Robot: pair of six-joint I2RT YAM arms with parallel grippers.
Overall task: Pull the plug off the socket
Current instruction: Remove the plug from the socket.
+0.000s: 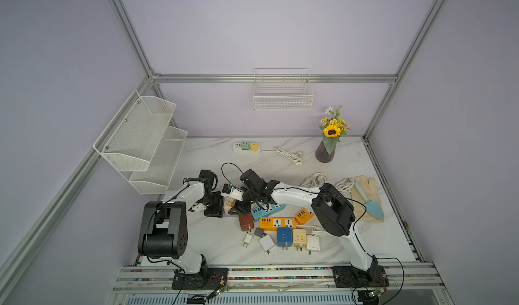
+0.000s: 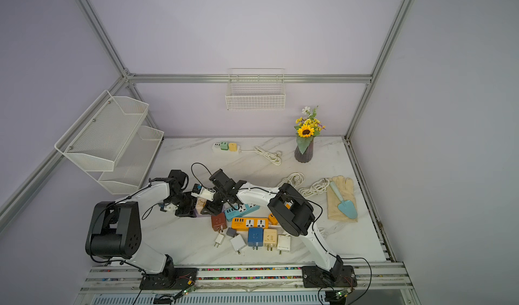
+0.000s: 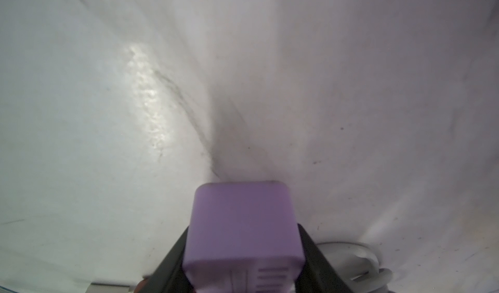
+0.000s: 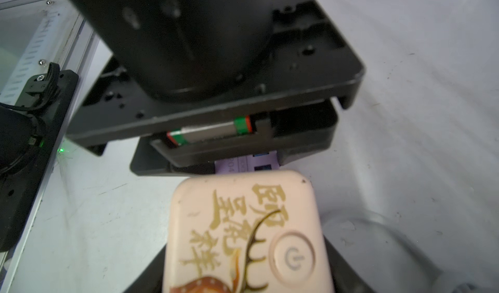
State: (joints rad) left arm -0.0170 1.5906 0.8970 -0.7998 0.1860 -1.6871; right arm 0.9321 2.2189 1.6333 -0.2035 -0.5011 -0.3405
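Closest to the robot bases there's a scatter of loose adapters on the marble table, including a blue adapter, with an orange power strip just behind them. Right past that is the actual job. The cream plug, the one with the deer print and a power button, sits butted up against the purple socket block, left of centre between the two arms. The left gripper is clamped narrow across the purple block's flat sides, pinning it. The right gripper straddles the cream plug, but I honestly can't tell if its fingers are biting or just flanking it. My read is that it's light, hard, smooth moulded plastic, so kinda slippery, and the only real fight will be pin friction. I'd squeeze the two flat side faces, stay off that button, and pull straight along the pins with no rocking. Further back there's a garden glove with a trowel on it. At the far edge are a white power strip and a vase, with a wire basket up on the wall.
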